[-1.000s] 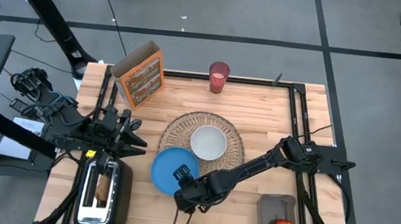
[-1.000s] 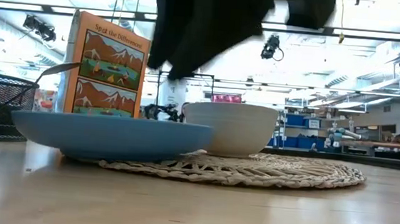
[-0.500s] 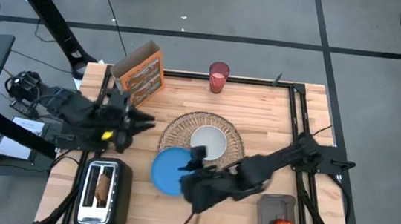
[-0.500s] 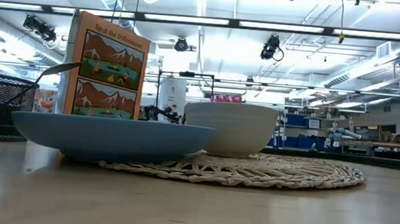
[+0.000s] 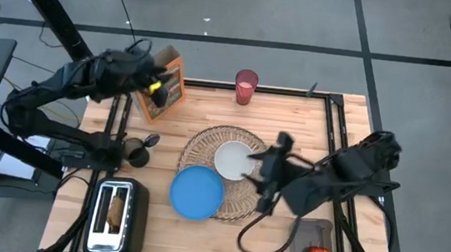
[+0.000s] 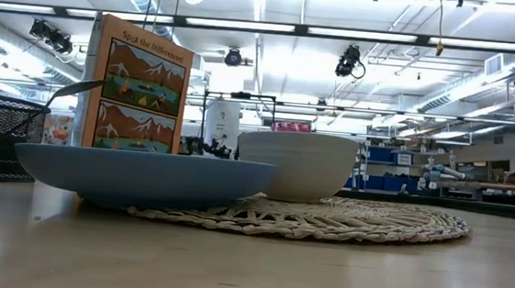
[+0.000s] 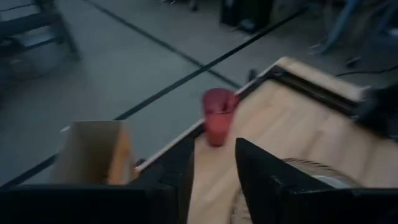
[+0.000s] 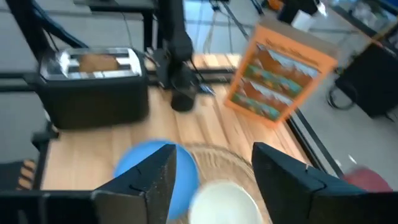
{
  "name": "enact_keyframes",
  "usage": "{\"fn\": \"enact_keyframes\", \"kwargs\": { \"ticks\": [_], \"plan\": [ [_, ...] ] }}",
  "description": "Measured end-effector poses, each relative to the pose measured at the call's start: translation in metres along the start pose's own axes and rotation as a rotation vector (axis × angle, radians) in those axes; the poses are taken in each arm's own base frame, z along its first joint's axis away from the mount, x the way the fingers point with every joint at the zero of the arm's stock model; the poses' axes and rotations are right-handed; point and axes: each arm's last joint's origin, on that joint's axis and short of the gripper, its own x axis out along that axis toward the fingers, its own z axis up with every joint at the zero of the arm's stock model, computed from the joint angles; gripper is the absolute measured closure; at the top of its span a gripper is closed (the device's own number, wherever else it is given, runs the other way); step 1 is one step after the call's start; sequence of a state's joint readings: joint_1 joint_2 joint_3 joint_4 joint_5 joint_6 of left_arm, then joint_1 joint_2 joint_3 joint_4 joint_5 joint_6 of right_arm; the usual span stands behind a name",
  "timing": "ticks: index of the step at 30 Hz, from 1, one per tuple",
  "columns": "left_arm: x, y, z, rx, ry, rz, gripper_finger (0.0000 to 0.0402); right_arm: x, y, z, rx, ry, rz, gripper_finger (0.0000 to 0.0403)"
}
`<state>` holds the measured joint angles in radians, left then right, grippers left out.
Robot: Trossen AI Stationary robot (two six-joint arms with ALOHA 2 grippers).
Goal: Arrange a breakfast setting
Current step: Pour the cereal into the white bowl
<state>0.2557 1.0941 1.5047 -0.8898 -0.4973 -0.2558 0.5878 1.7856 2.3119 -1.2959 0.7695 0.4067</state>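
High view: left gripper (image 5: 161, 87) hung by the orange cereal box (image 5: 159, 91) at the far left; whether it gripped could not be told. Right gripper (image 5: 264, 174) hovered beside the white bowl (image 5: 233, 160) on the wicker placemat (image 5: 250, 198); the blue plate (image 5: 197, 193) overlapped its near-left edge.

Low view: neither gripper showed.

Wrist views: both grippers' fingers stood apart, empty. A clumsy grasp could topple the box.
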Motion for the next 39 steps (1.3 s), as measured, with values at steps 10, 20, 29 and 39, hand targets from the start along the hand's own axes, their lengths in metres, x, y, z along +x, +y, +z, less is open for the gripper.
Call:
{"fn": "enact_keyframes", "kwargs": {
  "ticks": [10, 20, 29, 39],
  "plan": [
    [0.065, 0.032, -0.008, -0.037, 0.264, 0.187, 0.0142, -0.055, -0.069, -0.013, 0.004, 0.110, 0.029, 0.0138],
    [0.095, 0.030, -0.020, -0.036, 0.402, 0.226, 0.0161, -0.111, -0.135, -0.019, 0.069, -0.010, 0.094, 0.0141],
    [0.098, 0.038, -0.026, -0.068, 0.482, 0.265, 0.0163, -0.133, -0.158, -0.026, 0.068, -0.063, 0.111, 0.0142],
    [0.095, 0.031, -0.021, -0.102, 0.424, 0.212, 0.0163, -0.133, -0.161, -0.026, 0.037, -0.071, 0.085, 0.0142]
  ]
}}
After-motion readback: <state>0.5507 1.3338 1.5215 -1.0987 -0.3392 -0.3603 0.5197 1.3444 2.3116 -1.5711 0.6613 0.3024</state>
